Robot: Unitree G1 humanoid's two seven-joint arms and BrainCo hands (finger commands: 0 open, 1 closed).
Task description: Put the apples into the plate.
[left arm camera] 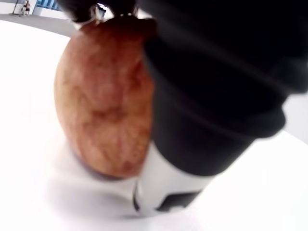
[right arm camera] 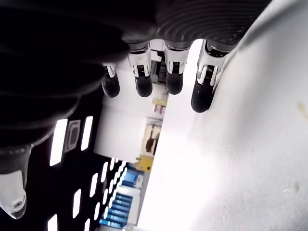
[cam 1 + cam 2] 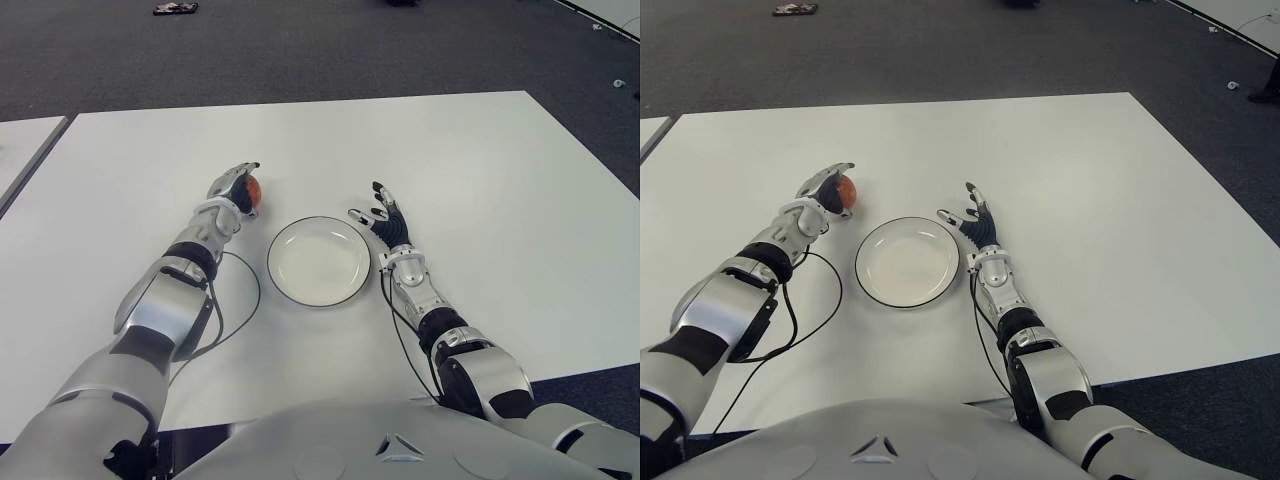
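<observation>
Left wrist view: dark fingers (image 1: 211, 96) of the left hand (image 3: 232, 190) are open around a red-orange apple (image 1: 103, 101), which fills the left half of the frame. The apple's underside sits at the white table (image 1: 29, 144); a light fingertip segment touches down just beside it. Grasp reads as not closed on the apple.

Left eye view: same hand appears left of centre, fingers spread open beside the apple (image 3: 254, 191), only a sliver of orange showing on the hand's right side. Apple is on the table, to the upper left of the plate (image 3: 319, 261) and apart from its rim. Plate is white with a thin dark edge, round, at centre of frame, nothing in it. A black cable (image 3: 245, 300) loops from the left forearm across the table below the hand, near the plate's left rim.

Right wrist view: four fingers (image 2: 144, 84) of the right hand (image 3: 382, 218) are extended side by side, dark pads apart, nothing between them. Released.

Left eye view: right hand shows just to the right of the plate's upper rim, palm facing left, fingers spread. White table (image 3: 480, 170) spans most of the frame; dark carpet (image 3: 300, 50) runs along the top.
</observation>
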